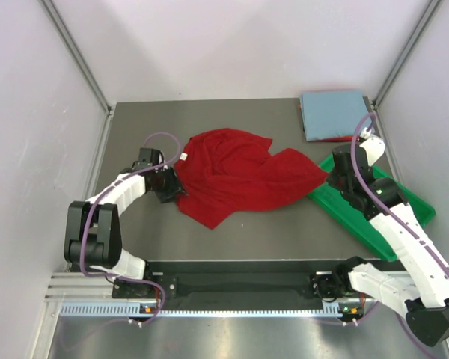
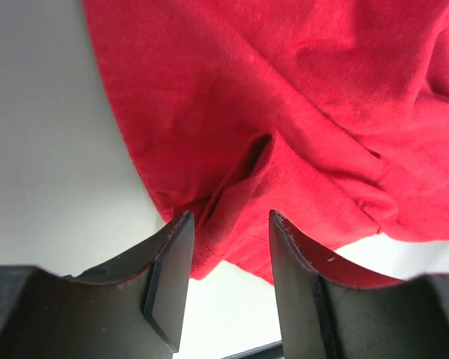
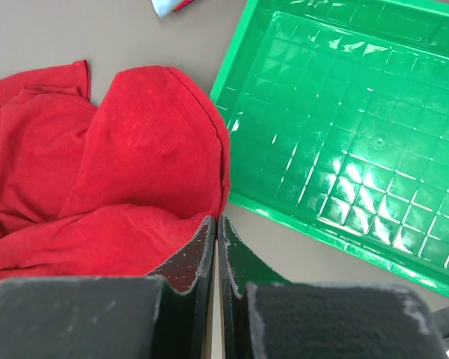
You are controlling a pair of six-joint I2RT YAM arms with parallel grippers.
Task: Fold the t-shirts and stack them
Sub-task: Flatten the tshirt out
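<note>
I see the crumpled red t-shirt (image 1: 236, 179) mid-frame on the desk (image 1: 239, 243). My left hand (image 2: 228, 221) sits at its left edge, fingers apart, a fold of cloth between them. My right hand (image 3: 217, 224) is pressed together at the shirt's right tip, beside the green tray (image 3: 344, 112). The folded light blue t-shirt (image 1: 335, 114) lies upper right.

Bright, even light; soft shadows.
Glare speckles the green tray (image 3: 337, 142); the table (image 2: 45, 149) washes out pale in the left wrist view; near fingers (image 2: 168, 277) look soft.
</note>
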